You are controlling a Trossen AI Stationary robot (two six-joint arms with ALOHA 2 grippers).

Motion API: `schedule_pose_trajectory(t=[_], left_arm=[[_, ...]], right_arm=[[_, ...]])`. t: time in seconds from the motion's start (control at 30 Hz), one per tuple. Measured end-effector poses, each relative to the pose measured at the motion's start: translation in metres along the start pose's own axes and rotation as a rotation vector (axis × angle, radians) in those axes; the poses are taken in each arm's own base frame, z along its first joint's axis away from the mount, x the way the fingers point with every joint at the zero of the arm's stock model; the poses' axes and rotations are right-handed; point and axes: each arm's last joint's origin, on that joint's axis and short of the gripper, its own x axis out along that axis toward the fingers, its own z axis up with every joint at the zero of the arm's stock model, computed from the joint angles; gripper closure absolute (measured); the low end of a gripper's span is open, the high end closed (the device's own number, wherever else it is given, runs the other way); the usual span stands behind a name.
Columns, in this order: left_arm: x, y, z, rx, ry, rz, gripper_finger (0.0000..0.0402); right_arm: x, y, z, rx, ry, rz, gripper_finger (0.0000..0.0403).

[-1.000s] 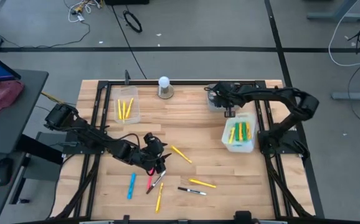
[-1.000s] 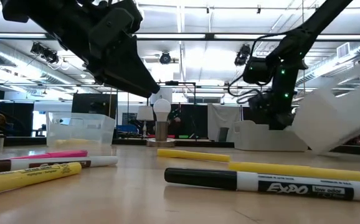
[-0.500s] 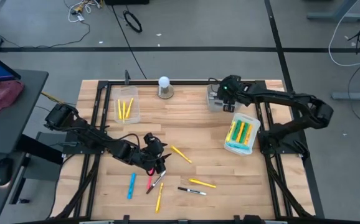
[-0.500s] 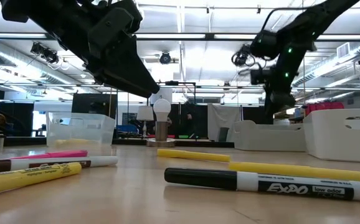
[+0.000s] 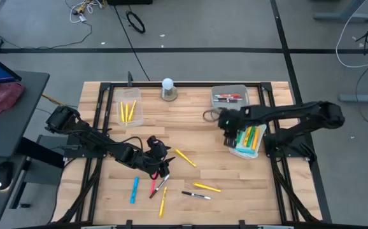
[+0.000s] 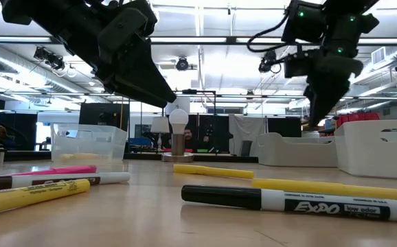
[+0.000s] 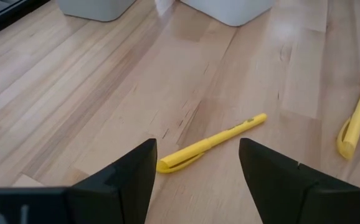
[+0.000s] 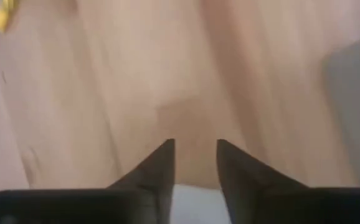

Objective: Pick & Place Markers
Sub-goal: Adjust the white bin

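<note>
Several markers lie flat on the near half of the wooden table: a yellow marker (image 5: 185,157), a blue marker (image 5: 134,189), a pink one (image 5: 153,186), two more yellow ones (image 5: 163,200) (image 5: 207,187) and a black-and-white marker (image 5: 197,195). My left gripper (image 5: 163,166) hovers open above the table, just left of the yellow marker (image 7: 211,144). My right gripper (image 5: 228,127) hangs over bare wood beside the white bin (image 5: 247,140). Its fingers (image 8: 161,162) are a little apart, with nothing between them.
A clear bin (image 5: 128,109) at far left holds yellow markers. A bin (image 5: 230,97) at far right holds red and dark ones. The white bin at right holds yellow and green ones. A white knob on a grey base (image 5: 167,88) stands at the far edge.
The white bin at right stood tilted off the table a second ago and now rests flat. My right gripper swung toward the far edge over the far-right bin, then came back toward the near edge and the table's middle, ending left of the white bin.
</note>
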Motion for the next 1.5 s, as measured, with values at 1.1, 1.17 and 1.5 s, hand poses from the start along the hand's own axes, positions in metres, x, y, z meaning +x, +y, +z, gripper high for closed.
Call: schedule_pose_trajectory(t=[1.1,1.17,1.5], left_arm=[[0.000,0.000,0.000,-0.018,0.002,0.001,0.0168],[0.000,0.000,-0.001,-0.017,0.002,0.002,0.0168],[0.000,0.000,-0.001,-0.018,0.003,0.002,0.0168]], right_arm=[[-0.071,0.049,-0.068,0.315,0.304,-0.073,0.0401],[-0.072,0.048,-0.072,0.341,0.333,-0.107,0.0401],[-0.048,0.063,-0.066,0.263,0.436,-0.109,0.0402]])
